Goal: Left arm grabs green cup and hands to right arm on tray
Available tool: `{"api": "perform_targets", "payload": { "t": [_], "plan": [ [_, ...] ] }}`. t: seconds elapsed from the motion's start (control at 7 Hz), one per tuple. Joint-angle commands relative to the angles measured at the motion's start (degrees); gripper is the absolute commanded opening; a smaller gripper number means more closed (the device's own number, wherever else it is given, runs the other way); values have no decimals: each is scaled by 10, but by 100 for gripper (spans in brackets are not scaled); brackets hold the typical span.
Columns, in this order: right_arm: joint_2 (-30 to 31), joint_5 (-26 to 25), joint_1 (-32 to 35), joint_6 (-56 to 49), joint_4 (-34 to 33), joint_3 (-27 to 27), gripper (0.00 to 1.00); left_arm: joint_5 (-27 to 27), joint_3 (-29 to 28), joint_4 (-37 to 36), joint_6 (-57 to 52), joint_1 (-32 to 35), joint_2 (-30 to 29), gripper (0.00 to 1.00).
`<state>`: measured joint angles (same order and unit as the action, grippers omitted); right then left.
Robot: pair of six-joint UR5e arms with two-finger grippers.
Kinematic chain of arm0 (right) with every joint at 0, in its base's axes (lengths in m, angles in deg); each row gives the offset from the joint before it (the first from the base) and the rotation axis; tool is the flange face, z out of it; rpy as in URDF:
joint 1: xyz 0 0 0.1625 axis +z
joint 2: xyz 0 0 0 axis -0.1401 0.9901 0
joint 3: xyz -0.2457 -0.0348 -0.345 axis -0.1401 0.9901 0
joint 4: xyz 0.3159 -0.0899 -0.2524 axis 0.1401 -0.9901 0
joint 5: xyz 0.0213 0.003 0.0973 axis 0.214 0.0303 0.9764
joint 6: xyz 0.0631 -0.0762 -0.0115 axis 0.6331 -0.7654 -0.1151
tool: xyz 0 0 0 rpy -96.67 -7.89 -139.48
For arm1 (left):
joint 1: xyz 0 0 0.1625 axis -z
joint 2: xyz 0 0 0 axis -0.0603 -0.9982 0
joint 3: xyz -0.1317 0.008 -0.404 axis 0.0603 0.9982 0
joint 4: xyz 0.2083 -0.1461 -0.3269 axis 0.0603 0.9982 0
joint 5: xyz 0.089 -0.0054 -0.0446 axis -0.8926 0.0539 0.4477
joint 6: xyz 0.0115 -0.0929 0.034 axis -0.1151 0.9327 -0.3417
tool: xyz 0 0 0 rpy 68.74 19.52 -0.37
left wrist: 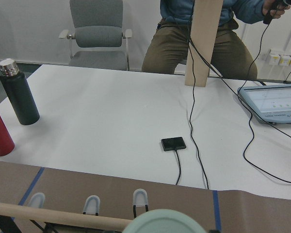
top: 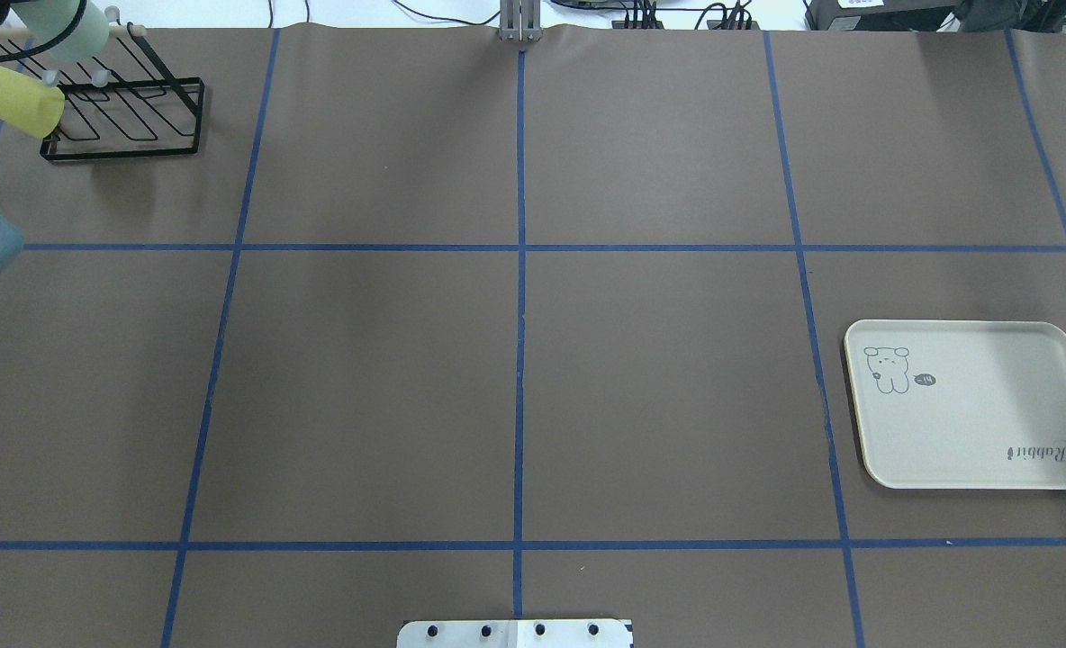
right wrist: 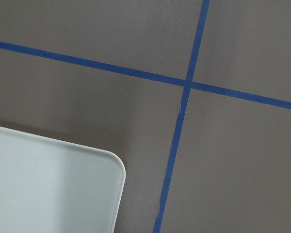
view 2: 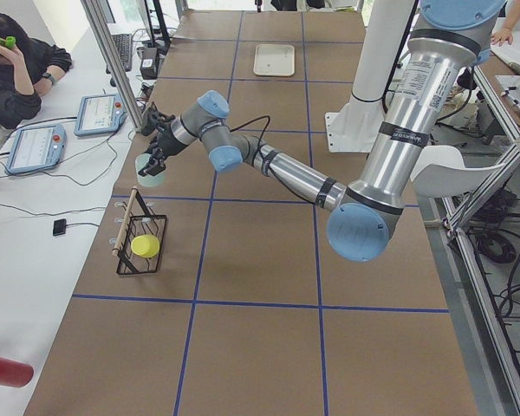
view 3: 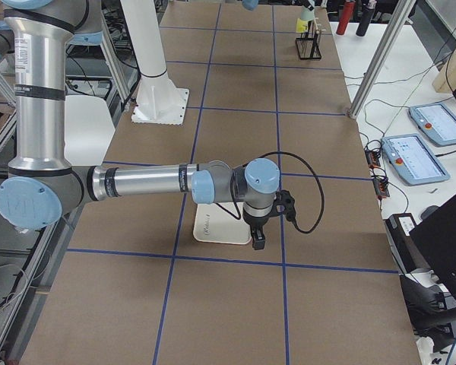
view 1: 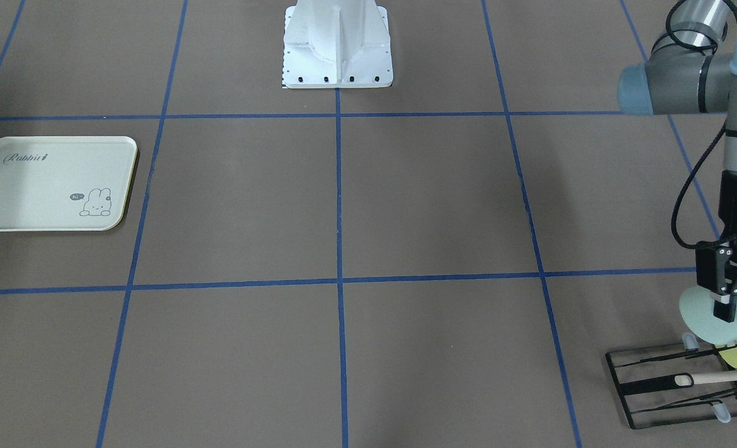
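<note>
at the table's far corner on the robot's left side, the green cup (view 1: 704, 314) is held off the surface, tilted, close by the black wire rack (top: 119, 156) and well apart from the tray (view 1: 38, 180). the left gripper (view 1: 732, 302) has its jaws closed on the cup's wall near the rim, one finger visible against the outside in the front-facing view. a yellow-green cup (top: 15, 99) sits on the rack, lying on its side, just beside the held cup. a wooden dowel (view 1: 729, 376) runs across the rack's top. the tray lies flat on the brown table (view 1: 431, 199) on the opposite side, nothing on it. the right arm (view 3: 144, 182) reaches out low over that side, and the right gripper (view 3: 257, 242) points downward at the tray's edge; it appears only in the side view, so whether its jaws are open or closed cannot be told. the right wrist view shows one rounded tray corner and crossing blue tape lines.
</note>
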<state>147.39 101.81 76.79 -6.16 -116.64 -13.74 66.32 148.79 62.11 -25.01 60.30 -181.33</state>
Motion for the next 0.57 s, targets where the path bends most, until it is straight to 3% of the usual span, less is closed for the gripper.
{"api": "perform_targets", "payload": {
  "t": [0.0,0.14,0.43],
  "plan": [
    [-69,-4,-53,151,49,10,99,0,16,-24,23,-2,-7,28],
    [-106,-6,-77,223,78,11,99,-1,16,-24,51,-4,-8,28],
    [-123,-8,-101,325,191,11,99,-5,12,-20,117,-13,-10,28]
  ]
}}
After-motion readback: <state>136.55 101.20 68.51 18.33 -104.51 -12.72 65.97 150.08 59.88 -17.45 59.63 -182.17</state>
